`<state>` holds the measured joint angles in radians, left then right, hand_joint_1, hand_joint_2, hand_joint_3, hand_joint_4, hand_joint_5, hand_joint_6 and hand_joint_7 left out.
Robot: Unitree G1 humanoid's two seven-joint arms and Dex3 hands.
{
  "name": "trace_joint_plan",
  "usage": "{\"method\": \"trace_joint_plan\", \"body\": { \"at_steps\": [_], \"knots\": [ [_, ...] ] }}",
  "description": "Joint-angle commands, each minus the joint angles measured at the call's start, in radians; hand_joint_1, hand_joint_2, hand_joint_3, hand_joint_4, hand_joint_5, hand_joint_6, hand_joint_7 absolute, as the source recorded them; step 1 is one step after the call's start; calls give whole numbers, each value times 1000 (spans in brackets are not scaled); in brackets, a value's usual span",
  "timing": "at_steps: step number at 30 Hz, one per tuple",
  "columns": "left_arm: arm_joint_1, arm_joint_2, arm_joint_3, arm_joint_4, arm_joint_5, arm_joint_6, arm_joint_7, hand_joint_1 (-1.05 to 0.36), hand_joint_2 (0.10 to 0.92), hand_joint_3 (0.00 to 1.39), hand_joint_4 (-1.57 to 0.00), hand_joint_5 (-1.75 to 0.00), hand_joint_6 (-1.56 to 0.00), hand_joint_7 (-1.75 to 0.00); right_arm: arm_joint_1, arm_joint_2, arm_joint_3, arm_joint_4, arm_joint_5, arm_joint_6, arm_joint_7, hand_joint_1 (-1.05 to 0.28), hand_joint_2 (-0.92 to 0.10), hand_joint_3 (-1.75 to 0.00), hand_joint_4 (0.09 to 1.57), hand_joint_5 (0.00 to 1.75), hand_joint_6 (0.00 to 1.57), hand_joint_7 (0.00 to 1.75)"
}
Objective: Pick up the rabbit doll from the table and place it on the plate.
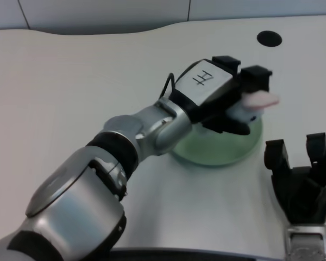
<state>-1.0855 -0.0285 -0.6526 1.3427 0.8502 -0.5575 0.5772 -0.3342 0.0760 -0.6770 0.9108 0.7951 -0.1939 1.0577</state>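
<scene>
Near the front edge of the surface [54, 98], the left silver forearm [92, 185] rises from the lower left corner and reaches diagonally toward the far right. By the right edge, the idle right robot hand [303, 176] rests with its black fingers pointing up. Past the middle, toward the right, the green plate [223, 144] lies flat on the surface. Above the plate, the left robot hand [223, 95] has its fingers closed around the rabbit doll [255, 106], whose white body and pink part poke out on the right, over the plate's far right rim. Near the far right corner sits a round black hole [269, 38].
</scene>
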Motion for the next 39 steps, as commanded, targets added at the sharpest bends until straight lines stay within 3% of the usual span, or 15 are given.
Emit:
{"method": "trace_joint_plan", "body": {
  "at_steps": [1,3,4,8,9,11,16,19,22,25,29,34,35,38,39],
  "knots": [
    [-8,25,-50,20,48,105,-43,-650,921,507,-480,-1168,-563,-697,61,17,-12,28,22,17,17,-598,-921,-194,772,1746,581,1746],
    [-4,32,-45,22,35,123,-98,-850,921,629,-190,-584,-318,-168,61,14,-12,34,26,23,25,-590,-921,-192,768,1746,575,1746],
    [0,35,-39,21,27,126,-114,-905,921,665,-114,-469,-242,-86,59,12,-11,38,26,21,28,-591,-921,-191,767,1746,572,1746],
    [6,43,-28,13,5,123,-145,-979,921,723,-7,-315,-117,-5,57,12,-9,41,24,18,28,-595,-921,-198,765,1746,563,1746],
    [9,46,-23,11,-2,119,-155,-1020,921,764,-2,-130,-47,-1,56,13,-8,39,24,19,24,-593,-921,-191,766,1746,570,1746],
    [17,51,-15,8,-14,114,-159,-1041,921,804,0,-33,-12,0,56,15,-5,36,21,19,21,-590,-921,-189,766,1746,572,1746],
    [45,59,47,4,-80,66,-189,-1048,921,829,1,0,1,1,57,14,1,34,17,17,19,-583,-921,-208,762,1746,563,1746],
    [87,58,172,0,-224,-20,-293,-1048,921,747,1,1,1,1,59,15,2,36,20,20,20,-579,-921,-204,763,1746,567,1746],
    [147,44,356,-15,-449,-137,-512,-1048,921,672,1,1,1,1,68,24,4,25,21,23,7,-574,-921,-177,760,1746,574,1746],
    [188,1,575,-40,-736,-100,-857,-1048,921,653,1,1,1,1,72,24,6,21,21,23,11,-578,-921,-175,761,1746,576,1746],
    [266,-33,909,-120,-1195,142,-1346,-1048,921,647,1,1,1,1,74,16,6,33,22,37,20,-577,-921,-191,747,1746,551,1746],
    [388,15,1047,-172,-1382,374,-1582,-1048,921,647,-16,-8,1,1,64,9,10,50,16,36,20,-577,-921,-193,758,1746,562,1746],
    [420,21,1065,-191,-1407,417,-1603,-1048,921,647,-22,-11,1,1,60,6,10,57,18,45,25,-576,-921,-191,759,1746,563,1746],
    [534,30,1092,-271,-1444,495,-1618,-990,921,602,-247,-124,-133,-54,51,0,11,74,17,60,27,-567,-921,-177,741,1746,550,1746],
    [573,30,1097,-301,-1449,508,-1613,-918,921,543,-391,-191,-265,-92,48,-3,13,79,15,62,29,-566,-921,-179,728,1746,541,1746]
  ]
}}
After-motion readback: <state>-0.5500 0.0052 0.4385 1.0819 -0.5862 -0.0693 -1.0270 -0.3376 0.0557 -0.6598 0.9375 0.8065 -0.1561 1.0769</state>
